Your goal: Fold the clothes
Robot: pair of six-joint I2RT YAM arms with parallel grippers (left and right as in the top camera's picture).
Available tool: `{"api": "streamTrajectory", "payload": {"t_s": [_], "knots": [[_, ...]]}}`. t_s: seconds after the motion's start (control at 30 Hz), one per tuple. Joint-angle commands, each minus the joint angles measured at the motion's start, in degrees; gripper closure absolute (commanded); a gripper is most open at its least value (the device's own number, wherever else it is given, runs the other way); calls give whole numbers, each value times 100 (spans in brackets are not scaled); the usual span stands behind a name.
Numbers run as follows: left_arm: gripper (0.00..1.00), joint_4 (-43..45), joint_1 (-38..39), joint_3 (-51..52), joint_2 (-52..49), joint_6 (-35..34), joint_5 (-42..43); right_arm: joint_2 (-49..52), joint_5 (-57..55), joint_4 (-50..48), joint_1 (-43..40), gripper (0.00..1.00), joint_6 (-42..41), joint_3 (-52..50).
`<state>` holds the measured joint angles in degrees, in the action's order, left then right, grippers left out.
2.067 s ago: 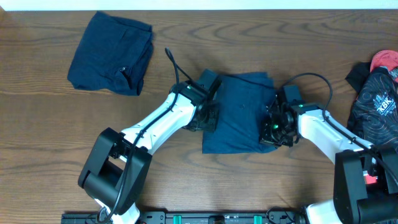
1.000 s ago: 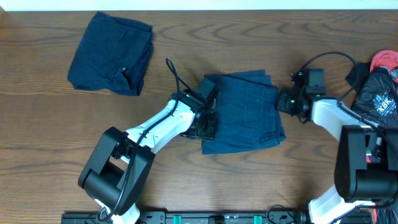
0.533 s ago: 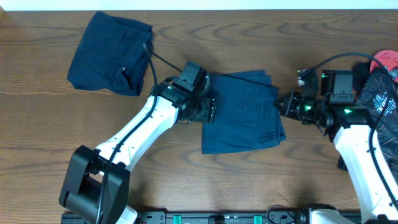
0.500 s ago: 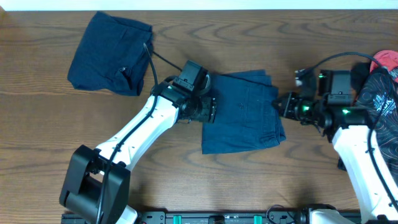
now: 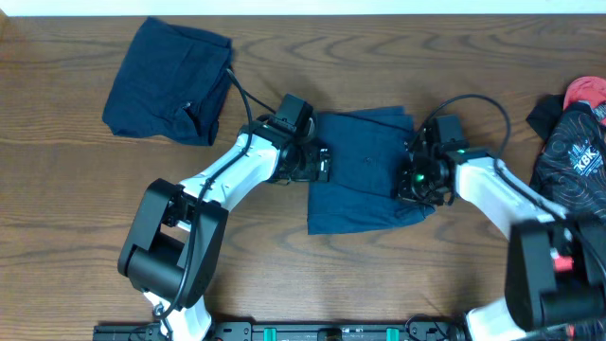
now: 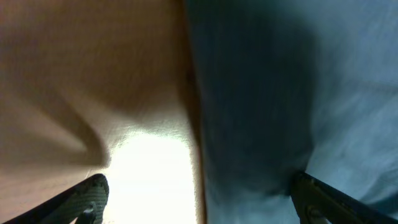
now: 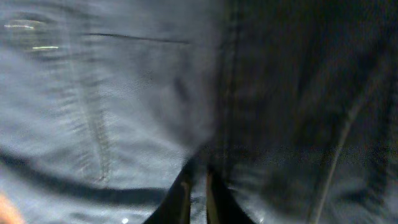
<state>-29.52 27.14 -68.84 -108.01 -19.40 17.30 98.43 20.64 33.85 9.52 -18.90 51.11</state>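
Left wrist view blurred: left gripper spread wide, straddling the folded garment edge on the table. Right gripper tips pressed together against denim; pinch unclear. Garment navy, rectangular, mid-table. Second bundle, navy, far left.

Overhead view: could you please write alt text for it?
A folded navy garment lies on the wooden table, left gripper open at its left edge, right gripper shut at its right edge. A second navy bundle lies upper left.
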Motion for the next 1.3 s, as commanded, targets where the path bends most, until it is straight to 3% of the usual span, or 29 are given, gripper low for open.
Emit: {"api": "streamTrajectory", "payload": {"t_s": [0.0,0.3,0.53,0.67,0.73,0.8,0.9,1.07,1.27], "knots": [[5,201,-22,-50,-120,81,308,496,-66,17,31,94,-85,-44],[8,-623,-127,-50,-151,72,544,688,-66,39,26,94,-76,-44],[8,-1714,-922,-50,632,243,1051,372,507,133,26,94,459,-22],[26,-1980,-846,-50,929,612,1296,160,706,284,26,92,599,-22],[44,-2061,-667,-48,944,669,1296,-44,706,118,13,89,809,-22],[69,-1965,-400,31,944,695,1252,-369,861,-136,-59,88,1032,0],[93,-1888,-24,142,942,660,890,-839,964,-505,-240,87,990,26],[94,-1596,490,535,942,229,507,-1255,474,-1233,-671,87,387,26],[94,72,708,1526,942,-597,505,-730,160,-2031,-715,86,354,20]]}}
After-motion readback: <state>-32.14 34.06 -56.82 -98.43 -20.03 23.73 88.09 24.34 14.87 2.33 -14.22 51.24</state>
